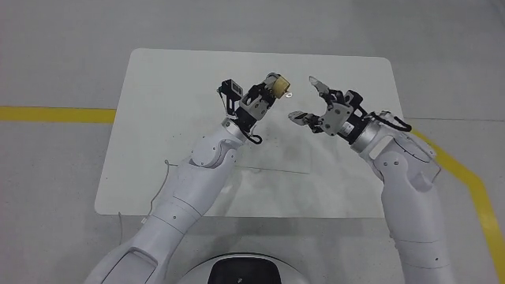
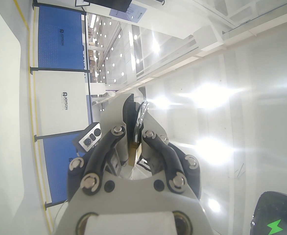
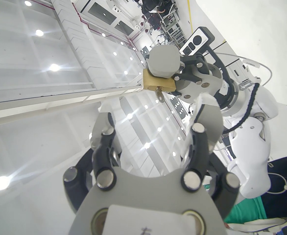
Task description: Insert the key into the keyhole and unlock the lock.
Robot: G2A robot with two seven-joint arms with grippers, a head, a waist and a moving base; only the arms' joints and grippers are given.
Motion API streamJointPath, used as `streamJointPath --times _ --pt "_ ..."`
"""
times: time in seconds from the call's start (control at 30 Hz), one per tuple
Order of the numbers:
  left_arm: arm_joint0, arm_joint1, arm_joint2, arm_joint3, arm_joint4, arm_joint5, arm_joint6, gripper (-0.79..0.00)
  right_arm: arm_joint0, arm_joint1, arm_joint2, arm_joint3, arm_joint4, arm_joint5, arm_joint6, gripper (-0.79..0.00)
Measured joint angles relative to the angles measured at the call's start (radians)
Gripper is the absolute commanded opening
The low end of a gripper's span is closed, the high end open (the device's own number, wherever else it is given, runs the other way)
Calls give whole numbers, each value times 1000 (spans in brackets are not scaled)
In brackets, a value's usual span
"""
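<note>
Above table [image 1: 158, 166], lock [image 1: 278, 86] between left jaws

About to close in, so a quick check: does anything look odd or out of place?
Nothing looks damaged. The key is already inserted in the padlock, unheld; the right hand is open, short of it. The left hand holds the padlock above the table.

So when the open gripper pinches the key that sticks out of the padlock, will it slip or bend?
The key looks small, shiny metal: probably stiff, yet slippery. Only its head shows outside the padlock, so the hold is likely small. The left gripper clamps the padlock, so it should hardly swing.
</note>
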Motion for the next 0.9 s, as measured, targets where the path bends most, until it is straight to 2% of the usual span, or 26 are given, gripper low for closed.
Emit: streamJointPath --times 0.03,0.13,0.4,0.47,0.6,0.7,0.9 --pt "0 0 0 0 0 0 0 -785 0 1 -4 -1 -10 -3 -1 -646" --pt "0 0 0 0 0 0 0 -785 1 2 -15 -2 -24 -8 5 -770" --pt "0 0 0 0 0 0 0 -785 19 3 -44 -3 -31 -5 0 -785" --pt "0 0 0 0 0 0 0 -785 24 2 -46 -1 -25 -8 -5 -745" --pt "0 0 0 0 0 0 0 -785 34 3 -51 -8 -28 -9 -12 -542" --pt "0 0 0 0 0 0 0 -785 37 6 -55 -15 -48 -2 -15 -496" --pt "0 0 0 0 0 0 0 -785 34 10 -51 -22 -70 3 -20 -529"
